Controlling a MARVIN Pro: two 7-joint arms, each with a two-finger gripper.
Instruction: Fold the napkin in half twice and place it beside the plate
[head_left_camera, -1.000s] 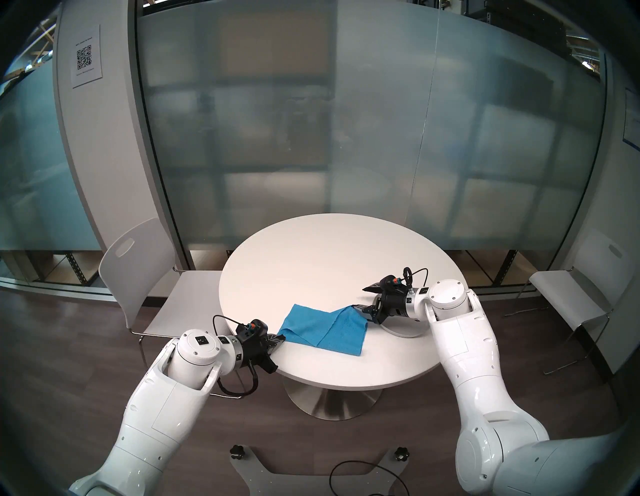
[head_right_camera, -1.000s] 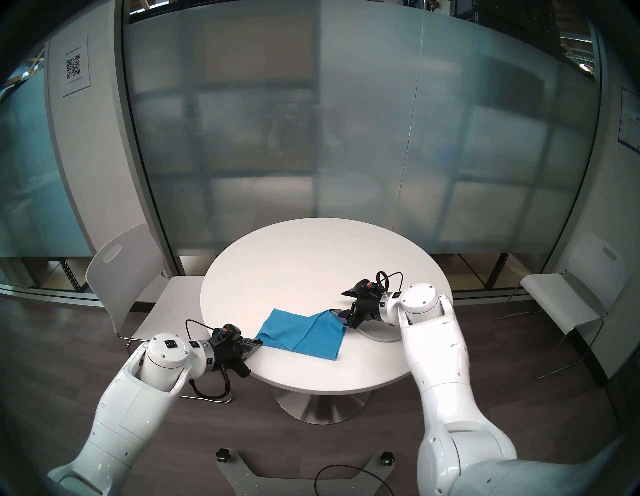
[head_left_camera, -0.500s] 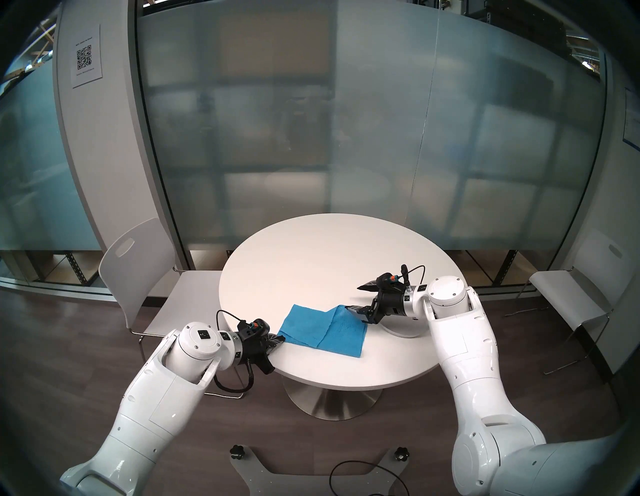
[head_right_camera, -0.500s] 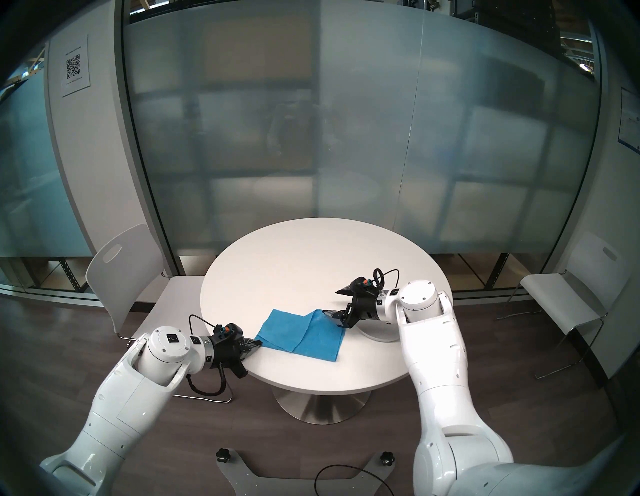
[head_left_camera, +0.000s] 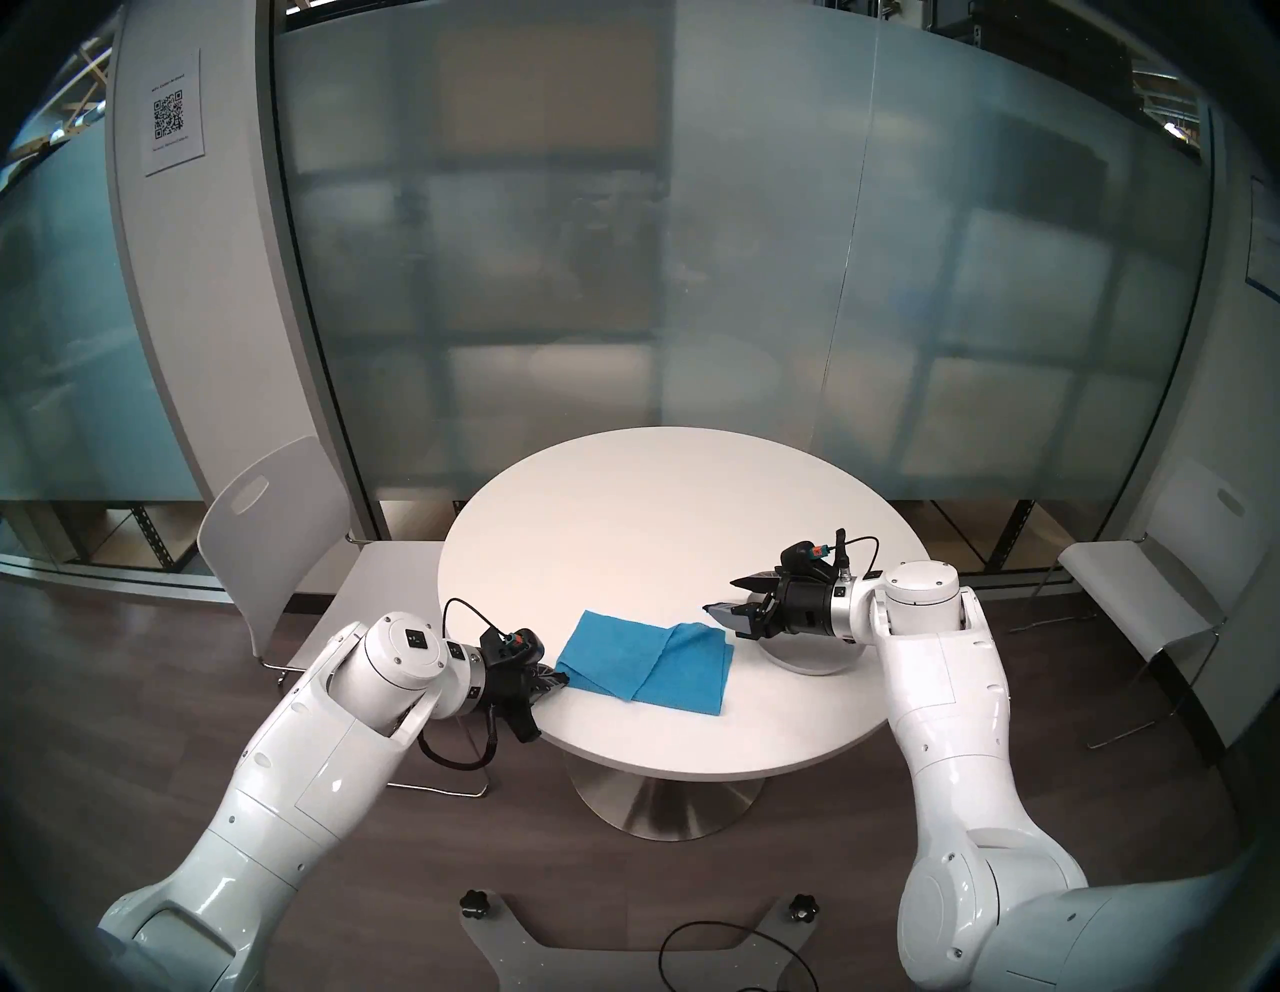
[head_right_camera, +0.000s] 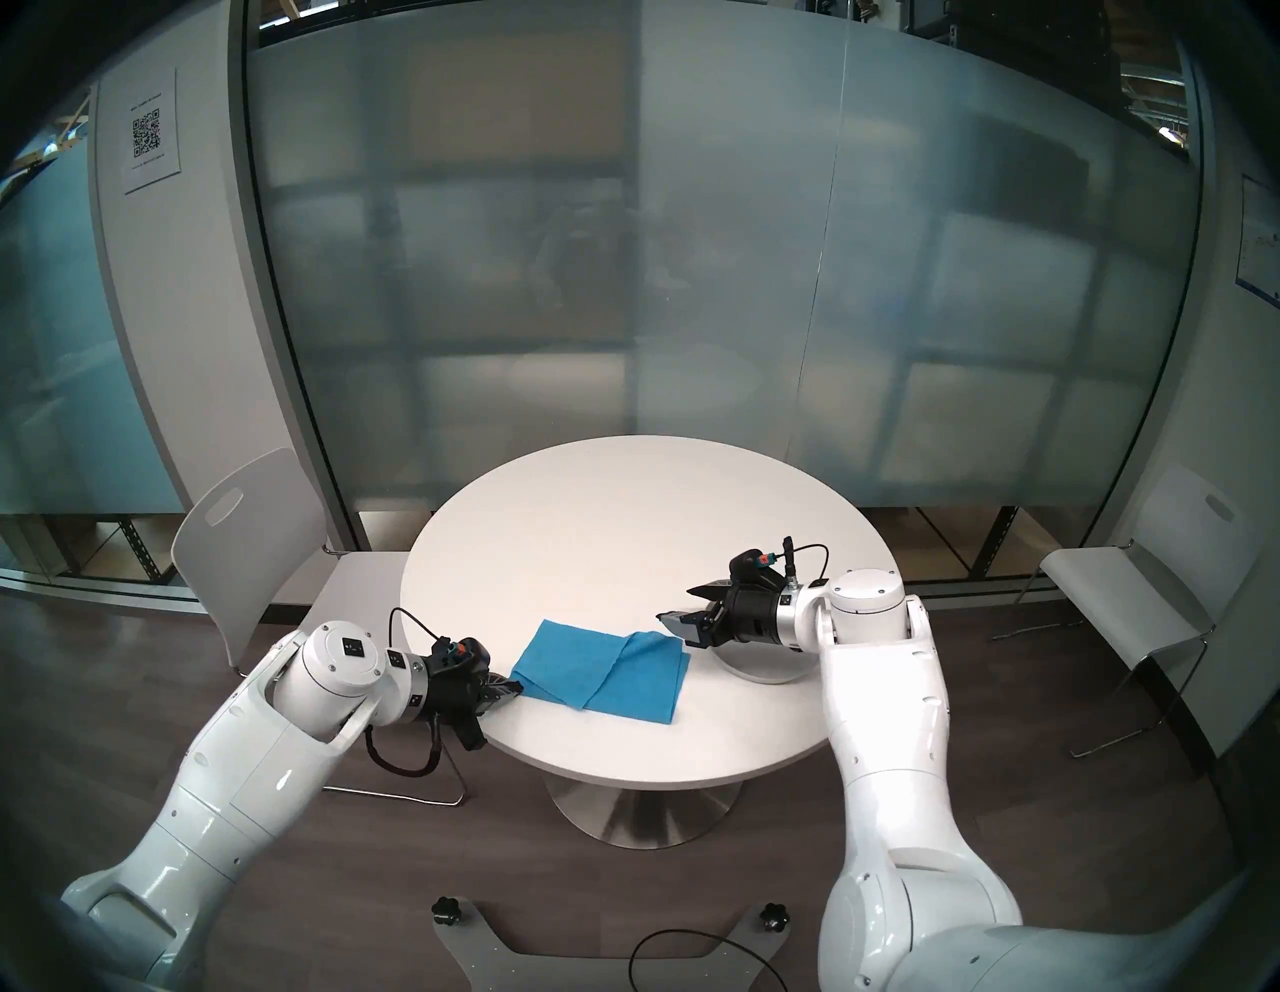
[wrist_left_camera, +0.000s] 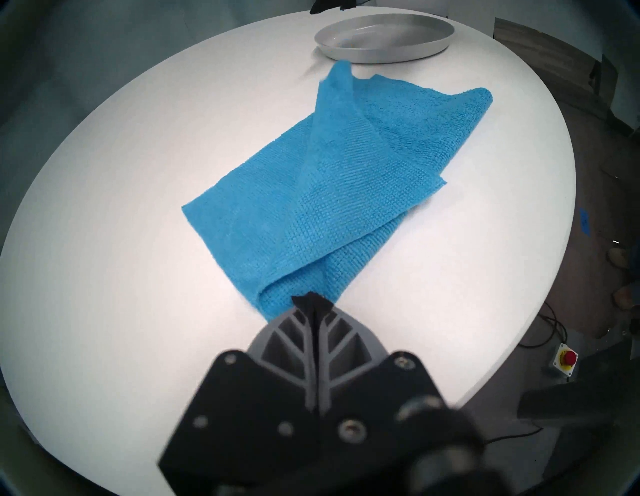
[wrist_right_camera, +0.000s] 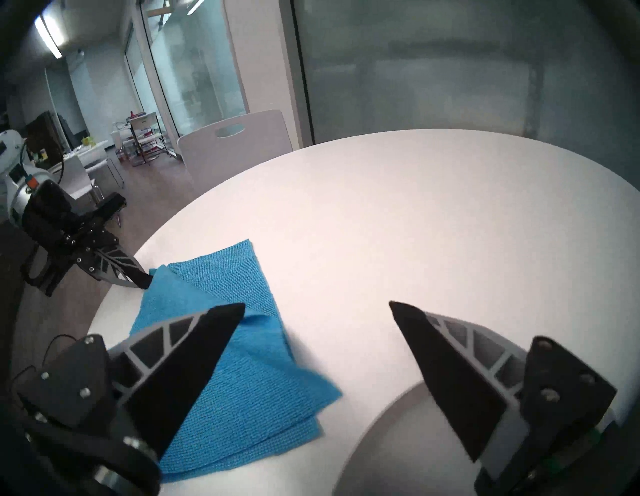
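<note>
A bright blue woven cloth napkin (head_left_camera: 644, 663) lies on the near half of a round white table (head_left_camera: 623, 526), folded over itself so that a top layer crosses the lower one at a slant, with one loose flap near its right end; the layers do not line up squarely. At the napkin's near-left corner the left gripper (wrist_left_camera: 312, 300) has its two dark ribbed fingers pressed tight together; its tips sit right at the cloth's folded corner, and the left wrist view does not show clearly whether any fabric is pinched between them. That corner rests low, close to the left edge of the table. To the right of the napkin sits a plain round light-grey plate (wrist_left_camera: 384, 38) with a low raised rim, lying flat on the table just beyond the cloth's right end and apart from it. The right gripper (wrist_right_camera: 317, 304) hovers above the plate and the napkin's right end with its black pointed fingers spread wide and nothing between them; it touches neither cloth nor plate. A white moulded plastic chair (head_left_camera: 277, 547) stands at the table's left side, and another white chair (head_left_camera: 1136, 589) stands off to the right, against a plain light wall (head_left_camera: 623, 242).
</note>
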